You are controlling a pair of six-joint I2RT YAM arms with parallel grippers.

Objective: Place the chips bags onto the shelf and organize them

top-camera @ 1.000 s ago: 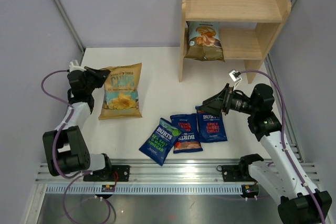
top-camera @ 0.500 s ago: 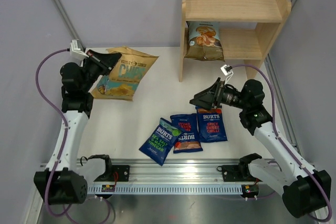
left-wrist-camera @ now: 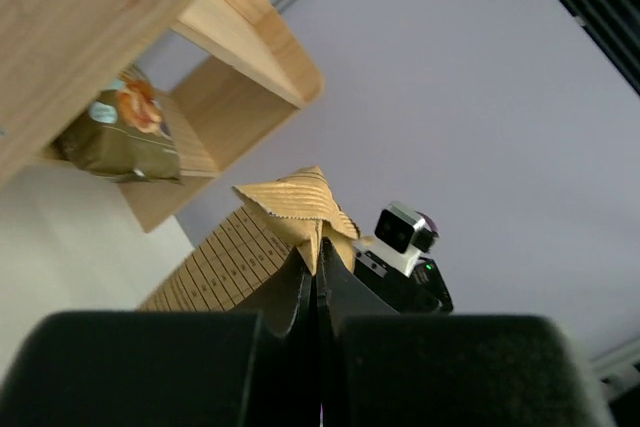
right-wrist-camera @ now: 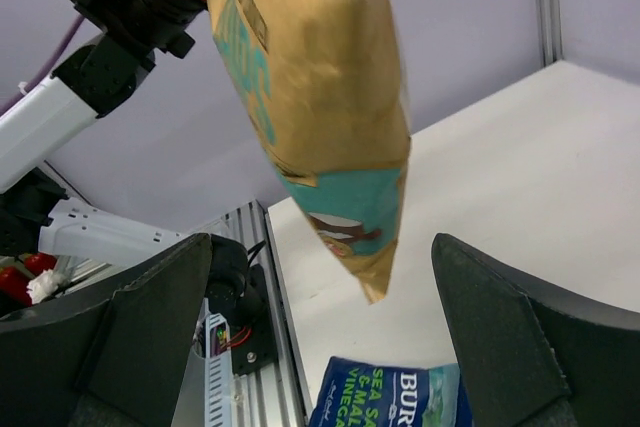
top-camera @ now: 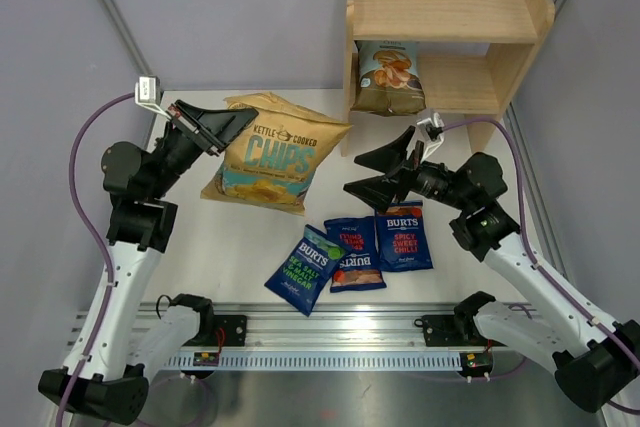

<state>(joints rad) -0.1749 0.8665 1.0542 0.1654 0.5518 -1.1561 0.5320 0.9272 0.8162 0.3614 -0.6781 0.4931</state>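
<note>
My left gripper (top-camera: 232, 119) is shut on the top edge of the tan-and-teal CHIPS bag (top-camera: 275, 152) and holds it in the air left of the shelf (top-camera: 445, 7); the crimped edge shows between its fingers in the left wrist view (left-wrist-camera: 300, 209). My right gripper (top-camera: 368, 175) is open and empty, pointing left at the hanging bag (right-wrist-camera: 310, 97), just right of it. Three dark-blue BURTS bags lie flat below: left (top-camera: 305, 269), middle (top-camera: 356, 253), right (top-camera: 403, 236). The light-blue-and-olive bag (top-camera: 388, 77) stands on the lower tier at the left.
The shelf stands at the back right against the wall, its top tier bare. An aluminium rail (top-camera: 330, 332) runs along the near table edge. Grey walls close in the left and right sides.
My left arm has lifted the CHIPS bag off the table and carried it right toward the shelf. My right gripper has opened and moved left and up toward the bag.
</note>
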